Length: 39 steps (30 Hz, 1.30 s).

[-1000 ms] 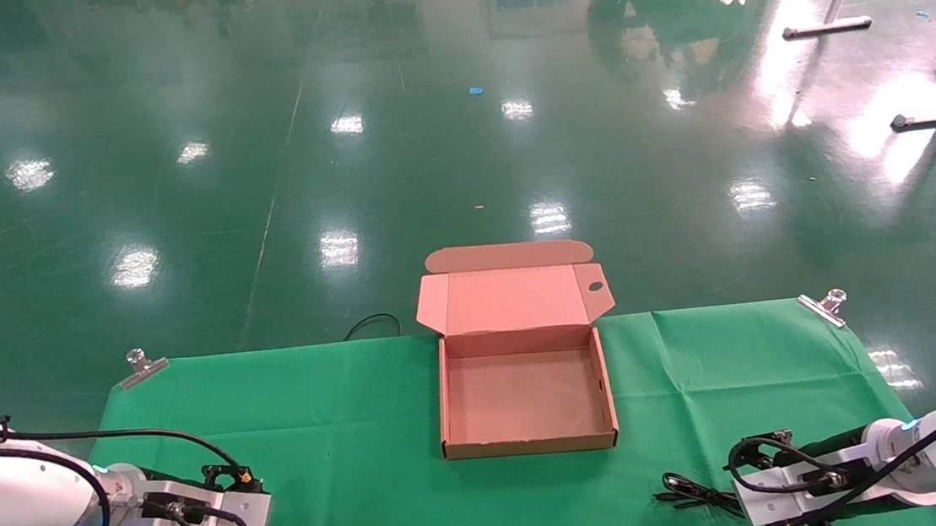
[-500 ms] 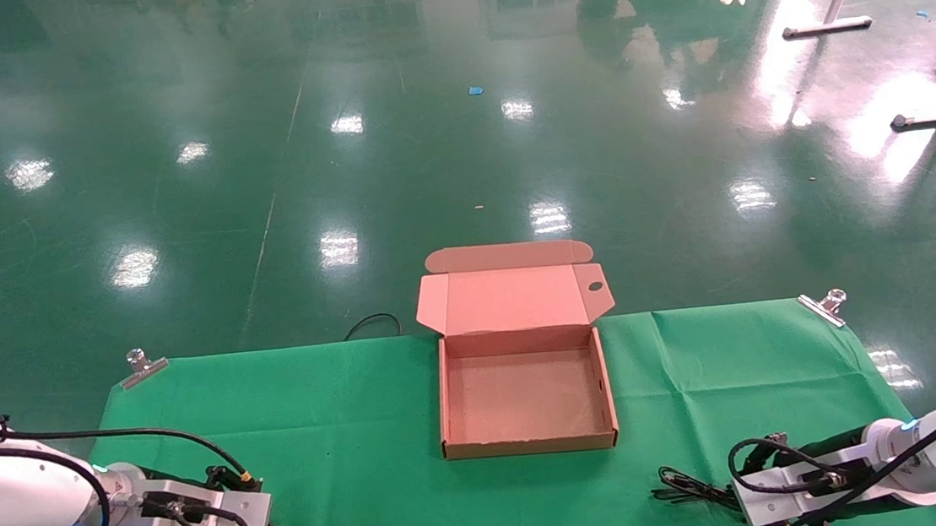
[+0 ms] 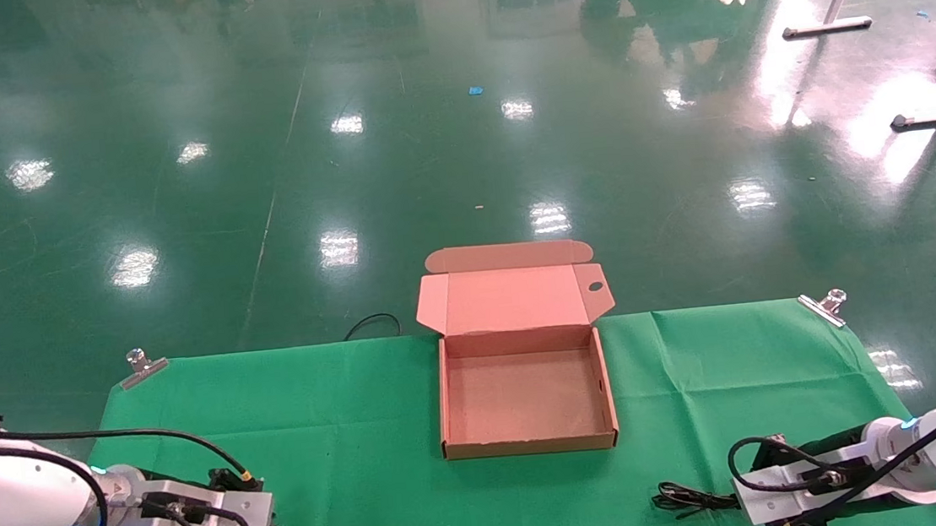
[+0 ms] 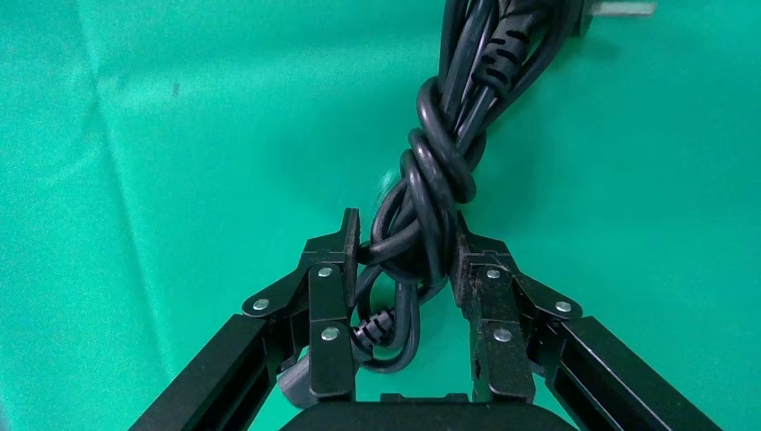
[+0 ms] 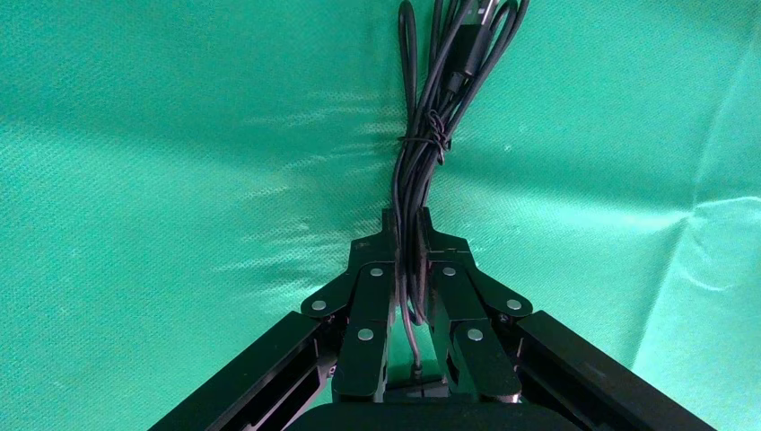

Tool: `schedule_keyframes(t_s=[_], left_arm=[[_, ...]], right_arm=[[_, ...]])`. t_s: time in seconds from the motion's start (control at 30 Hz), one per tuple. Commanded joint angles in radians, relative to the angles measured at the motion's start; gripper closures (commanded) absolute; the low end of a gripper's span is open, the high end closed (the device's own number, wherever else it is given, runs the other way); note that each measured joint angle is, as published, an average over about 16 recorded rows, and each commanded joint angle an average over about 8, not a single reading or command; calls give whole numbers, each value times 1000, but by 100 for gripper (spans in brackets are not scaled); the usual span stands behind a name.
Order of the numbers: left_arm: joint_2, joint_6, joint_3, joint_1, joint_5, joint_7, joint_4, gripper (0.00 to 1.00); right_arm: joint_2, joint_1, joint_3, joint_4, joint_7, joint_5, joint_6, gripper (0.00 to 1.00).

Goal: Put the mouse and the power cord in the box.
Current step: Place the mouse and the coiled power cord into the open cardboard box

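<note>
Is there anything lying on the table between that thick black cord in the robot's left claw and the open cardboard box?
Nothing visible: only bare green cloth lies between the power cord, clamped in the left gripper, and the open box.

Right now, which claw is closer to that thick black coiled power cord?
Left. The left claw is clamped around the thick black coiled power cord at the table's near left corner. The right claw, across the table, grips the mouse's thin cable.
</note>
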<state>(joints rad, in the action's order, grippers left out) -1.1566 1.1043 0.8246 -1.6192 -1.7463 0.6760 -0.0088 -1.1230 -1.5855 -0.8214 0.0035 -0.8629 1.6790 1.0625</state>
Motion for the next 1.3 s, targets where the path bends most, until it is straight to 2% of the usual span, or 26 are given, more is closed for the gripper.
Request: schedule_keyframes(t_s=[0.03,0.23,0.43,0.7,0.83,1.0,1.3], left_arm=[[3,20,-5,-3,7,3,-2,100],[37,123,-81,-18,117,-53,41,100],[61,233,-177,-69,251,-129,112,100],[11,308,-282,-198,397,-195,220,100],[-41,291,-315,-271,446,-208,285,100],[-110,247,-344,-357,494,-185,384,100],[-161,212,-367,-488,549,-61,560,100]], right_arm=[[-2,0,0,1,0,0,3,100],[46,-44,36,7,2,-52,70,100],[122,-142,56,45,-9,-78,121,100],[150,-281,54,178,10,-73,164,100],[117,-284,64,250,44,-91,162,100],[37,-242,67,311,83,-98,95,100],[-141,-180,69,271,86,-109,-24,100]])
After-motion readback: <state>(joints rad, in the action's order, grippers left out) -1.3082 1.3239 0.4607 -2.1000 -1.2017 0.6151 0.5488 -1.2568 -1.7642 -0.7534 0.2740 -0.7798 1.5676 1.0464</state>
